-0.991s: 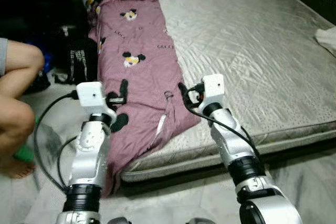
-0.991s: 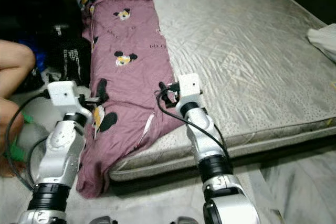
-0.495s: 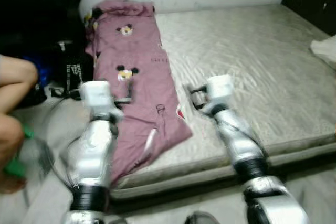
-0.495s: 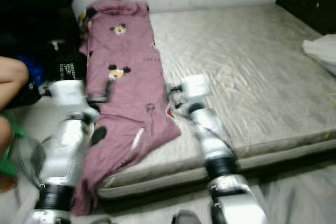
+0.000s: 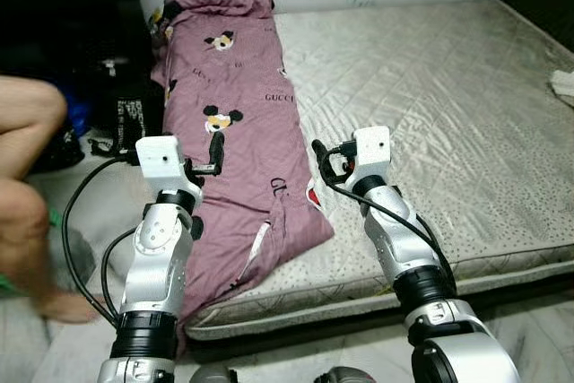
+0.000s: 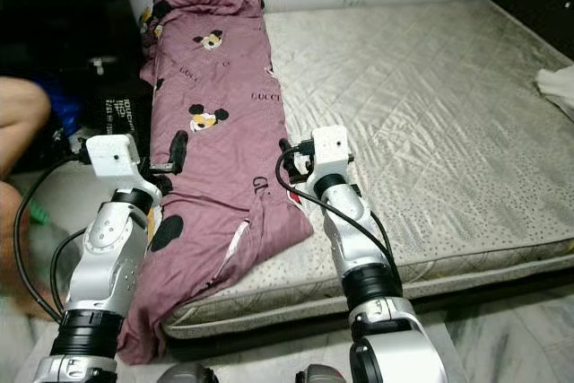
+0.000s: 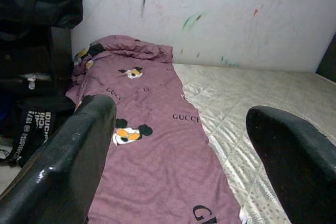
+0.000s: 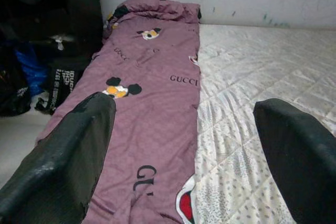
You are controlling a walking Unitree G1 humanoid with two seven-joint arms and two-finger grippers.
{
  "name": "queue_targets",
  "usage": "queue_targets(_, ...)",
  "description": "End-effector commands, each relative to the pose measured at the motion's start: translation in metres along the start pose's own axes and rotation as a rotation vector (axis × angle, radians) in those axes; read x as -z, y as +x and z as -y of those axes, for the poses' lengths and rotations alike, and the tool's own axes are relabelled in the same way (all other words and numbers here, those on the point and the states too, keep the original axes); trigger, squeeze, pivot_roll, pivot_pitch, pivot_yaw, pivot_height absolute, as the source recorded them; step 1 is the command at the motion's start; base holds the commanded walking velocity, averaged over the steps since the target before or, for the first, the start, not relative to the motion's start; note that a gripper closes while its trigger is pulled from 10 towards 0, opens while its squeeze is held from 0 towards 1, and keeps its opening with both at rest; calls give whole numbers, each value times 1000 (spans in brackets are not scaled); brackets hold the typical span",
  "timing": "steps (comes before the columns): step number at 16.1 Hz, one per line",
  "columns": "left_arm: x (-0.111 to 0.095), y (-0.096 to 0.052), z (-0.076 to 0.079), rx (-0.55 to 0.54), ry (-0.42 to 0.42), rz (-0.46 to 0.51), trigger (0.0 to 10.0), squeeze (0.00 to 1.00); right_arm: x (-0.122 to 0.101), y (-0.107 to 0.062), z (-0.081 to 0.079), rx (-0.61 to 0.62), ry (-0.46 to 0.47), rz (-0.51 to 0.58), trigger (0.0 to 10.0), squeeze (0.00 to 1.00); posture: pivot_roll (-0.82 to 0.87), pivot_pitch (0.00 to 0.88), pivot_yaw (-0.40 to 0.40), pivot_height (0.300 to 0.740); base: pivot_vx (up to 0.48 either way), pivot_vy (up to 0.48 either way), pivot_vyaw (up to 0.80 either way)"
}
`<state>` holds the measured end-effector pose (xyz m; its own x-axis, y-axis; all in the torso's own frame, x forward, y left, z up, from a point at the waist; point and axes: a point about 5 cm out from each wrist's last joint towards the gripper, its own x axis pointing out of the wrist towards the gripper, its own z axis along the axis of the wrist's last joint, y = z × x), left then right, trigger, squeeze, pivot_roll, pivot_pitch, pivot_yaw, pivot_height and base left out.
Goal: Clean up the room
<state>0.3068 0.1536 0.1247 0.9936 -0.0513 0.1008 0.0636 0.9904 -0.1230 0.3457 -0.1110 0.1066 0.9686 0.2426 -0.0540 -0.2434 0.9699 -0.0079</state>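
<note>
Approach step: purple blanket (image 5: 235, 123) lies along the mattress (image 5: 448, 105) left edge, left gripper (image 5: 213, 152) and right gripper (image 5: 319, 161) both spread, empty, hovering over it; next, lower and pinch fabric.

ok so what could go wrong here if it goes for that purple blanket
The purple blanket hangs off the mattress edge toward the floor, so a pull by either open tool, left tool or right tool, might drag the whole thing down. A person's leg is close beside the left arm, so a wide swing could hit it. The black bag beside the bed could snag the cloth.
</note>
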Motion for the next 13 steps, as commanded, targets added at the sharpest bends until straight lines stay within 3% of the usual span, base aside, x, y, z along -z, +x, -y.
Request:
queue_targets(1,-7,3,-2,-8,6,14,10000,0,-3,1,3,16,5,-1,10000,0,-105,0,-1,740,0,0,0)
queue_targets(4,-9,2,-5,-19,22,17,10000,0,0,-1,4,15,7,-11,10000,0,-77,0,-19,740,0,0,-533)
queue_targets(8,-1,-14,-24,-100,65,-17,10000,0,6,-7,2,14,4,-23,10000,0,-69,0,-11,740,0,0,0)
queue_targets(13,4,-27,-31,-109,97,-57,10000,0,9,-18,8,38,36,-38,10000,0,-85,16,3,740,0,0,0)
